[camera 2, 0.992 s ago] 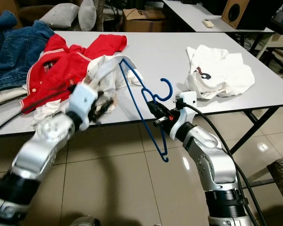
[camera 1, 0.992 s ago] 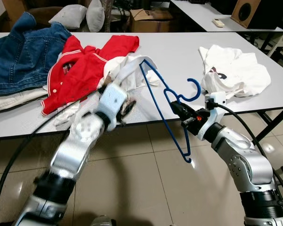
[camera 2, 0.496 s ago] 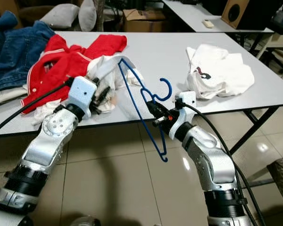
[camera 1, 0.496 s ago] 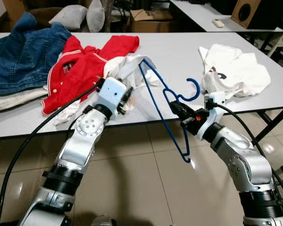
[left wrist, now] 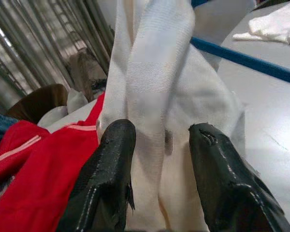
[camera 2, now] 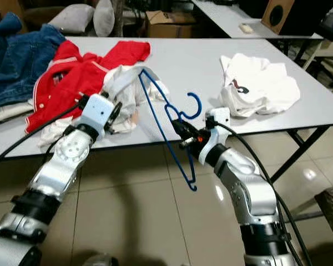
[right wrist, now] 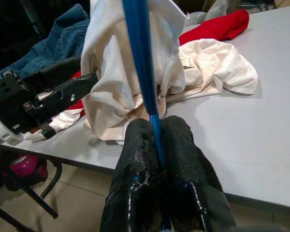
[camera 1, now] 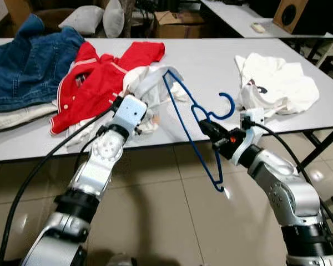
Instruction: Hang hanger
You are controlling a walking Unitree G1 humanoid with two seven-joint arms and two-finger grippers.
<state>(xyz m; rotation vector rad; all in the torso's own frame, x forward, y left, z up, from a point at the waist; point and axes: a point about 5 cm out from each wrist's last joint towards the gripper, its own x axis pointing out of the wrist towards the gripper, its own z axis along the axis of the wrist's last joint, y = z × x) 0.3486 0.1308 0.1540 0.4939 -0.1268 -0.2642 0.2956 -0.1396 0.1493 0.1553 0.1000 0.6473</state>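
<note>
**Blue hanger pinched at the table's edge, white shirt between the other fingers**

Blue plastic hanger [camera 1: 195, 119] sits clamped in the right gripper [camera 1: 206, 127], whose two black fingers [right wrist: 140, 145] are pressed together on the thin bar just below the hook. The hanger tilts steeply: its upper end lies in the white shirt [camera 1: 150, 83] on the table, its lower corner hangs out past the table's front edge over the floor. The left gripper [camera 1: 146, 117] is at the shirt, fingers [left wrist: 111, 164] spread apart with a fold of the white cloth standing between them; the wrist view shows the cloth against both fingers, though not whether they squeeze it.

The grey table [camera 1: 205, 61] carries a red jacket [camera 1: 97, 77] just beside the white shirt, a denim jacket [camera 1: 28, 61] at the robot's far left, and a second white garment [camera 1: 277, 83] well apart at the right. The floor [camera 1: 155, 210] is beige tile. Behind stand a cardboard box [camera 1: 177, 19], pillows [camera 1: 97, 19], another table and a speaker [camera 1: 291, 14].

Against half a second ago, the left arm has moved only slightly; a second ago it was blurred in motion. The right gripper and hanger sit as before.
</note>
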